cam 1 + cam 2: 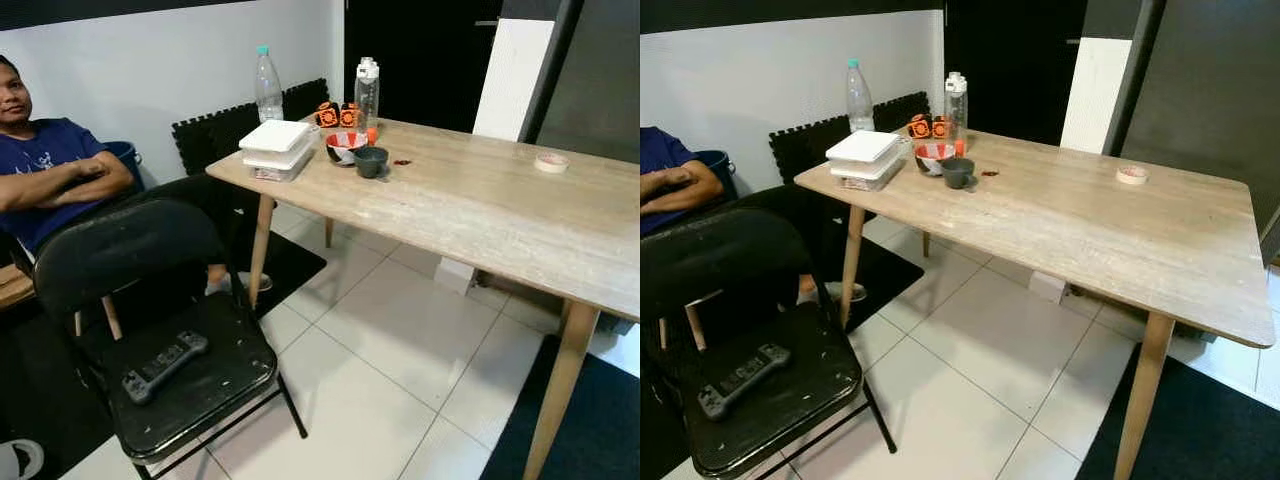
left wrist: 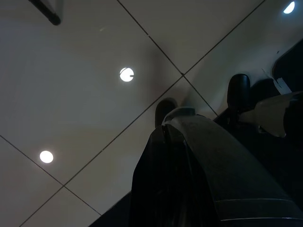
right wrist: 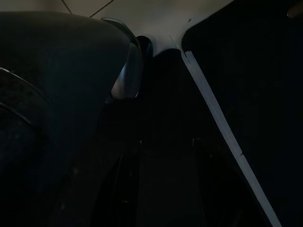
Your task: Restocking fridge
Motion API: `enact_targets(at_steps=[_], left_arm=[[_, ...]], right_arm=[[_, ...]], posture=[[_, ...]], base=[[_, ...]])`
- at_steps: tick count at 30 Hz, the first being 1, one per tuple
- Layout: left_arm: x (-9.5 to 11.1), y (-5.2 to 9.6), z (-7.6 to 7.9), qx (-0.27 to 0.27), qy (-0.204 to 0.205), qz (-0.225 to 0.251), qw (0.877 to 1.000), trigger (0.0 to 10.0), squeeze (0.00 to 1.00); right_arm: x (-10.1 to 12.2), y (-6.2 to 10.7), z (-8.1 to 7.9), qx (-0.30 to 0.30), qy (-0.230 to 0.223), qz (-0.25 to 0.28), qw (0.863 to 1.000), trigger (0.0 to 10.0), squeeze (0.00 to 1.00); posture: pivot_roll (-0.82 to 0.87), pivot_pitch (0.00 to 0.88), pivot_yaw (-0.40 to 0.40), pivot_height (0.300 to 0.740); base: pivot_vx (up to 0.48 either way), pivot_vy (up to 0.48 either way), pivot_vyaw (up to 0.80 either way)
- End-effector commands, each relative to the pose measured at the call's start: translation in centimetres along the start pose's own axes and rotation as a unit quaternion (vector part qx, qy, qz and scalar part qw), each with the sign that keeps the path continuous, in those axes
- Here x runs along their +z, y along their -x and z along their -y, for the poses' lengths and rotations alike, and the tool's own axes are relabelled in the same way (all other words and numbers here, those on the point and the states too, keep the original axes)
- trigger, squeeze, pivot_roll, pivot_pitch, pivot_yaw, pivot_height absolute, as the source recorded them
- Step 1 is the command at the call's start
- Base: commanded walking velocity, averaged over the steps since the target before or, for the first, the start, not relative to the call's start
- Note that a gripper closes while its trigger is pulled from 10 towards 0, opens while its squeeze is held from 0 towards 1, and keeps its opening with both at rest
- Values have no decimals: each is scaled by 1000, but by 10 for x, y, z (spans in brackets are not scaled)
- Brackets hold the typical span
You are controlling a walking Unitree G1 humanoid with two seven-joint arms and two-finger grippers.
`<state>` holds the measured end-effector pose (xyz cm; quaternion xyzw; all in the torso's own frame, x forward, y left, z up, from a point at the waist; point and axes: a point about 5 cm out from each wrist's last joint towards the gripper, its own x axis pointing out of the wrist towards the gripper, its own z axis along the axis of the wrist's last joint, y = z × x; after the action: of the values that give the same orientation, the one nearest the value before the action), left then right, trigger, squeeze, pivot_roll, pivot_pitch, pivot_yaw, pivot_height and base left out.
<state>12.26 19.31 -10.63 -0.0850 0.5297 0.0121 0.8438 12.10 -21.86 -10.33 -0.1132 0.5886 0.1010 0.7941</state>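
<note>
Nearest the camera stands a black folding chair with a worn padded seat (image 1: pixel 190 385), and a black game controller (image 1: pixel 163 366) lies flat on that seat. White floor tiles (image 1: pixel 390 340) run under it toward a light wooden table on slanted legs (image 1: pixel 480 205). At the table's near left corner sits a stack of white lidded food containers (image 1: pixel 277 148). Just beside the stack to the right is a small dark grey bowl (image 1: pixel 370 160), touching or nearly touching a red and white patterned bowl (image 1: pixel 345 146) behind it. Farther back stand a clear plastic bottle with a teal cap (image 1: pixel 267 87) and a clear bottle with a white lid (image 1: pixel 367 92), with two orange and black round objects (image 1: pixel 336 115) between them. Well apart, near the far right edge, lies a small roll of tape (image 1: pixel 551 162). A person in a blue shirt (image 1: pixel 45 175) sits at the left with folded arms. The left hand (image 2: pixel 163 113) hangs idle over the tiles, and the right hand (image 3: pixel 163 142) hangs in deep shade; whether either is spread or pressed together, I cannot tell.
</note>
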Motion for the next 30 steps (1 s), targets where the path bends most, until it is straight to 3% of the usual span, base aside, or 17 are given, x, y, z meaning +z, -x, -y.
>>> enact_targets(at_steps=[1, 9, 30], left_arm=[[2, 0, -3, 4, -6, 0, 1000, 10000, 0], [1, 0, -3, 9, 1, 3, 1000, 10000, 0], [2, 0, -1, 5, 2, 4, 1000, 10000, 0]], right_arm=[[-1, 0, 1, -1, -3, 0, 1000, 10000, 0], [-1, 0, 1, -3, -4, 3, 1000, 10000, 0], [0, 1, 2, -1, 4, 1, 1000, 10000, 0]], posture=[[-95, 0, 29, 740], [-94, 0, 30, 740], [-91, 0, 25, 740]], base=[[0, 0, 0], [0, -208, 0], [0, -431, 0]])
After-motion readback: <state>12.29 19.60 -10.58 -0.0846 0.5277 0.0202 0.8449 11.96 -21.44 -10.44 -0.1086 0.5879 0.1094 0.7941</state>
